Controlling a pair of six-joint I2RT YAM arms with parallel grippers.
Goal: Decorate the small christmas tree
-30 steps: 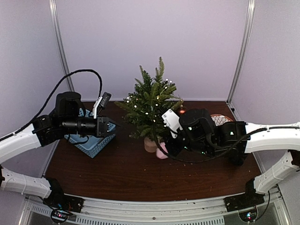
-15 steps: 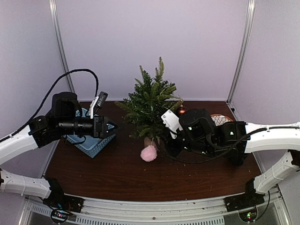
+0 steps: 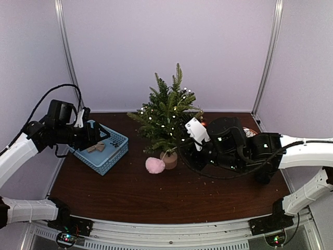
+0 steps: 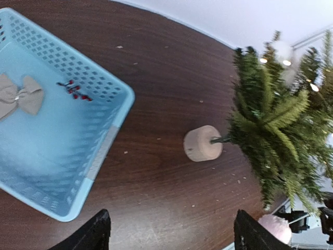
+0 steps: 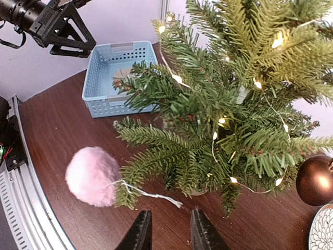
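Observation:
The small christmas tree (image 3: 167, 115) stands mid-table on its pale wooden base (image 4: 203, 143), with small lights lit among its branches (image 5: 244, 88). A fluffy pink pompom (image 5: 92, 176) hangs by a white string from a low branch, down beside the base (image 3: 154, 165). My right gripper (image 5: 170, 232) is open just short of the string's loose end, nothing between its fingers. My left gripper (image 4: 174, 234) is wide open and empty, pointing toward bare table between the basket and the tree; the top view shows it over the basket's edge (image 3: 98, 137).
A light blue basket (image 3: 106, 150) at the left holds a beige bow (image 4: 21, 96) and a red berry sprig (image 4: 75, 89). A brown bauble (image 5: 315, 179) hangs from the tree's right side and a patterned plate (image 5: 323, 229) lies right of the tree. Purple walls enclose the table.
Both grippers went from shut to open. The pompom left my right gripper and swung left to hang from a low branch. My left arm drew back to the left over the basket.

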